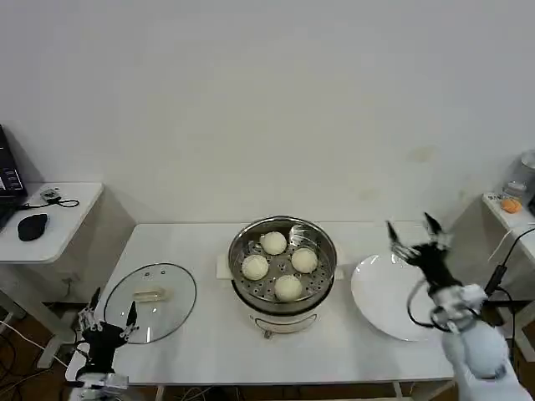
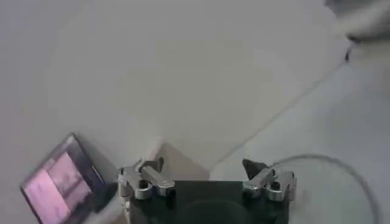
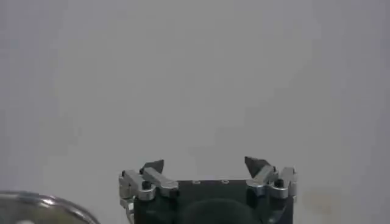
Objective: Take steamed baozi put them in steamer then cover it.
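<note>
Four cream-white round baozi (image 1: pixel 278 265) sit in my shiny steel steamer (image 1: pixel 282 251). Left gripper (image 1: pixel 109 319), fingers apart, nears round glass lid (image 1: pixel 150 302); slick dome may slip. Right gripper (image 1: pixel 411 236) spread, idle above white plate (image 1: pixel 380 301).

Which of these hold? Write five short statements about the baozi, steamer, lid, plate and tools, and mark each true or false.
1. All four steamed baozi sit inside the steamer. True.
2. The glass lid covers the steamer. False: it lies flat on the table, on the robot's left.
3. The white plate holds one bun. False: it is bare.
4. The right tool is open above the plate. True.
5. The left tool grips the lid. False: it is open, holding nothing.
</note>
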